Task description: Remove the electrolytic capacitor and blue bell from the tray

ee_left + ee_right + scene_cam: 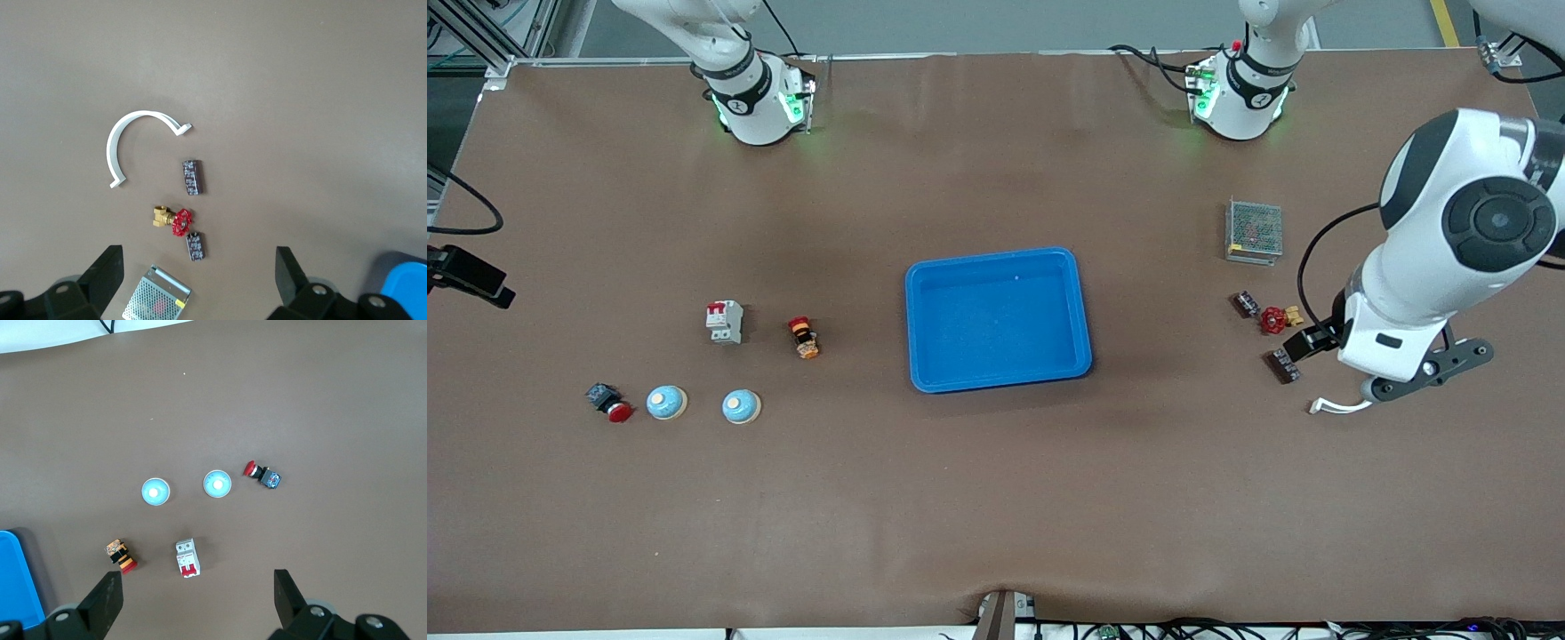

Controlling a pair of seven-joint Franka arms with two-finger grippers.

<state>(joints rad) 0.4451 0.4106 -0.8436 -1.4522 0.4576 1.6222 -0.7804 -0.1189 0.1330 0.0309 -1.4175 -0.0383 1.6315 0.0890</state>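
Note:
Two small dark rectangular capacitors [191, 177] [196, 245] lie on the brown table at the left arm's end, shown in the front view as one capacitor [1246, 304] and another [1284, 365]. My left gripper [198, 267] hangs open high over them with nothing between its fingers; it can be seen in the front view. Two pale blue round bells [666, 403] [741, 406] sit at the right arm's end, with each bell [155, 492] [217, 484] under my right gripper [195, 587], which is open, empty and high up. A blue tray [925, 356] lies mid-table.
Beside the capacitors are a red-handled brass valve [1276, 318], a white curved clip [1334, 406] and a metal mesh box [1254, 231]. Near the bells are a red push button [609, 403], a white circuit breaker [725, 322] and an orange-black part [804, 338].

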